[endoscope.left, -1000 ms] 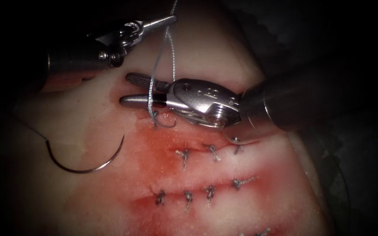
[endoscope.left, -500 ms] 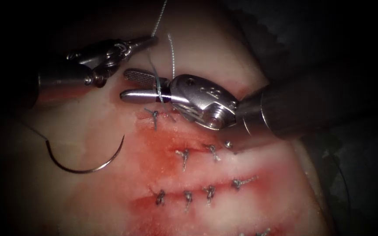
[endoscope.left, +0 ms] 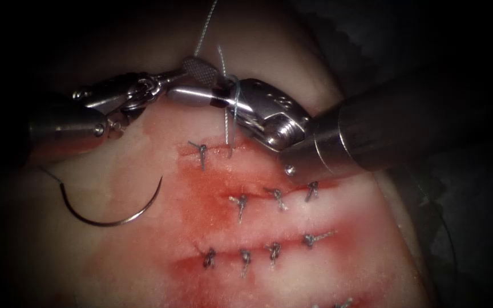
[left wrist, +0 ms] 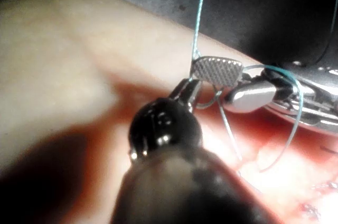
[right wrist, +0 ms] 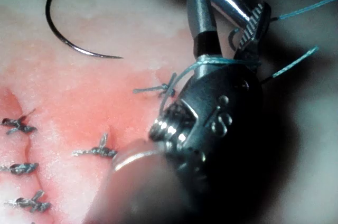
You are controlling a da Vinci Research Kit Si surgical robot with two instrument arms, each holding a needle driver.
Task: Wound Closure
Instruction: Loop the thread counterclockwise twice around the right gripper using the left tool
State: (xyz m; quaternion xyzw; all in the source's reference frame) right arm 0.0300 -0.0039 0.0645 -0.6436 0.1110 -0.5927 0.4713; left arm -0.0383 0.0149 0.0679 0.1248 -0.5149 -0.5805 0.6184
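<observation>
The curved needle (endoscope.left: 109, 219) lies free on the tissue (endoscope.left: 115, 159), left of the stitched cuts, held by neither tool and not in the tissue; it appears again as needle (right wrist: 58, 34). My left tool (endoscope.left: 172, 74) is shut on the thread (endoscope.left: 203, 31), which runs up from its tip. My right tool (endoscope.left: 181, 80) is open, its jaws either side of the left tool's tip. A loop of thread (endoscope.left: 233, 100) winds around the right tool behind its jaws and drops to the tissue at the upper cut (endoscope.left: 229, 149). The left tool (left wrist: 186, 89), right tool (right wrist: 228, 2) and loop (right wrist: 222, 60) show close up.
Several knotted stitches (endoscope.left: 241, 205) close the cuts in rows below the tools, with red fluid (endoscope.left: 201, 194) around them. A short thread tail (endoscope.left: 222, 57) sticks up beside the right tool. The right arm's shaft (endoscope.left: 372, 137) crosses the tissue's right side.
The left tool has come down and to the left with the thread, to the right tool's jaws. The right tool, still open, has lifted away from the tissue with the thread looped around it.
</observation>
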